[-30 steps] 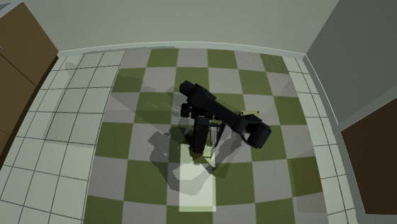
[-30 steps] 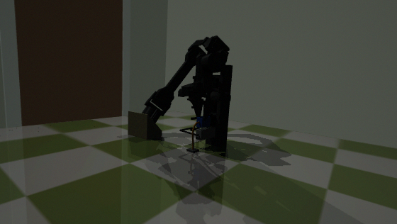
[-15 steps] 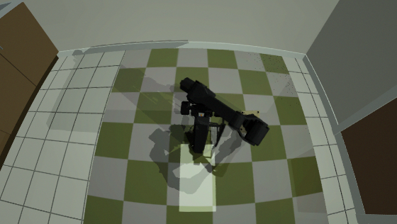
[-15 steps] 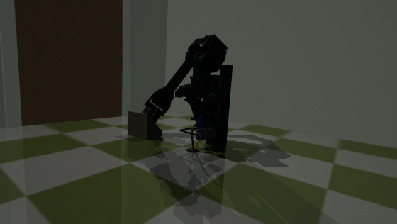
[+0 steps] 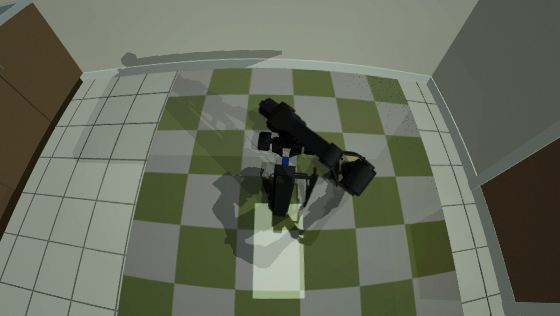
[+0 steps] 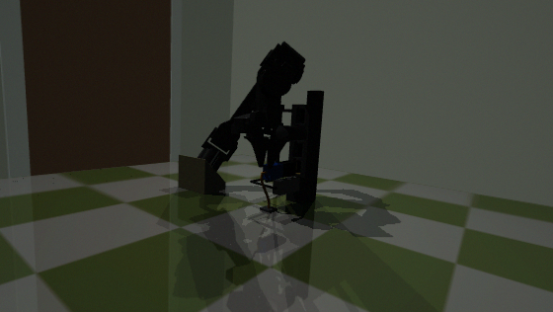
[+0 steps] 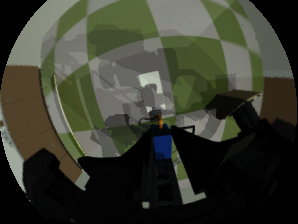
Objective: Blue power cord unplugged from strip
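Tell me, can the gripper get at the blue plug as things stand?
Probably yes, it already has: the gripper is shut on the plug, which shows blue between the jaws, beside the upright strip. Nothing visible blocks it.

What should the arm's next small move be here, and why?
Probably a short, straight pull of the blue plug away from the power strip. The gripper is shut on the plug, which sits right against the upright black strip, so it looks not yet drawn clear. Opening the fingers should wait until the plug is out.
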Robot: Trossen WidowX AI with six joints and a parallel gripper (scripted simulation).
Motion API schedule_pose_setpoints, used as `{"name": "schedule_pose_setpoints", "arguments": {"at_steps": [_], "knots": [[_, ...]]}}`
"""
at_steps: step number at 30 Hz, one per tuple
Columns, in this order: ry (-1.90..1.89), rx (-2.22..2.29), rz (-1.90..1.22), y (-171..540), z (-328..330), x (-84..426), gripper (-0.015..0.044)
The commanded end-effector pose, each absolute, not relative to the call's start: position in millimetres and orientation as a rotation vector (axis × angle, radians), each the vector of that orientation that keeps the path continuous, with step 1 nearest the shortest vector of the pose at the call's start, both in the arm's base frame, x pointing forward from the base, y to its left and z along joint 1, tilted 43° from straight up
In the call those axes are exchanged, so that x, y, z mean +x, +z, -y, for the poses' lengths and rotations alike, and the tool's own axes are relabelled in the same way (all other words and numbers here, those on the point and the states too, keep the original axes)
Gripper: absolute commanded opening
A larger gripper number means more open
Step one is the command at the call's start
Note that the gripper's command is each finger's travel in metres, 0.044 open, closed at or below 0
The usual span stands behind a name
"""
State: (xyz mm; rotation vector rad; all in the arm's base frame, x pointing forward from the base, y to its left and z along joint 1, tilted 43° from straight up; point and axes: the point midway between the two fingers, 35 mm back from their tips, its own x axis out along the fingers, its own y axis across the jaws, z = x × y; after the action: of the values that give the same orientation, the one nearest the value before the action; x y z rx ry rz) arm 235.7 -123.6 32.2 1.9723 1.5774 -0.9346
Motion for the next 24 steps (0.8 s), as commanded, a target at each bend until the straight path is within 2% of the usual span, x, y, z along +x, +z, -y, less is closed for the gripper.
{"name": "schedule_pose_setpoints", "arguments": {"at_steps": [1, 13, 17, 24], "knots": [[-0.947, 1.967, -1.575, 27.8, 129.8, 232.3, 0.0026], [-0.944, 1.970, -1.577, 32.3, 123.5, 235.8, 0.0341], [-0.947, 1.968, -1.574, 20.7, 143.8, 231.2, 0.0440], [-0.947, 1.967, -1.574, 1.3, 174.3, 220.1, 0.0440]]}}
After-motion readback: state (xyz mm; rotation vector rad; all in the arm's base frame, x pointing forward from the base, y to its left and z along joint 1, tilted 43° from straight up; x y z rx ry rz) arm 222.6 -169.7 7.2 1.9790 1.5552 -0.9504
